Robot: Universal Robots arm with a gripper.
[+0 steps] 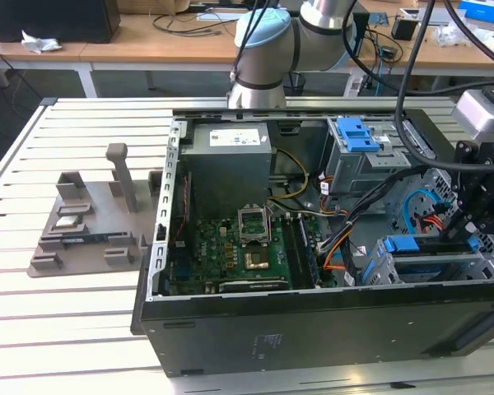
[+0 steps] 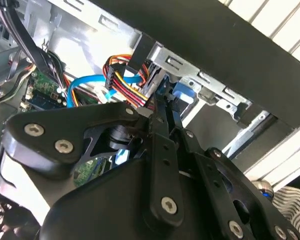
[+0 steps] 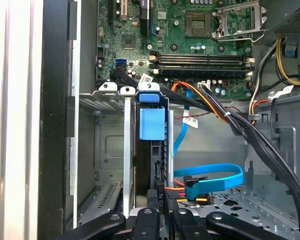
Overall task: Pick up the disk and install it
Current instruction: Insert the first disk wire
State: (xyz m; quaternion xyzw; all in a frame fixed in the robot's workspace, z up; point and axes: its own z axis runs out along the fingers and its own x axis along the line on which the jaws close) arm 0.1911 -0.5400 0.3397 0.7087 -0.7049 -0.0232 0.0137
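Note:
The disk stands on edge in the metal drive cage of the open computer case, its blue bracket uppermost. In the first wrist view my gripper is shut on the disk's thin dark edge, with one black finger on each side. The second wrist view has the fingertips meeting at the blue bracket inside the cage. In the exterior view the gripper hangs over the cage at the case's near corner on the exterior view's right, where the blue-framed disk sits in its slot.
Black, orange and blue cables run close beside the cage. The green motherboard and a grey power-supply box fill the rest of the case. A blue ridged latch tops the rear bay. A grey fixture stands on the slatted table.

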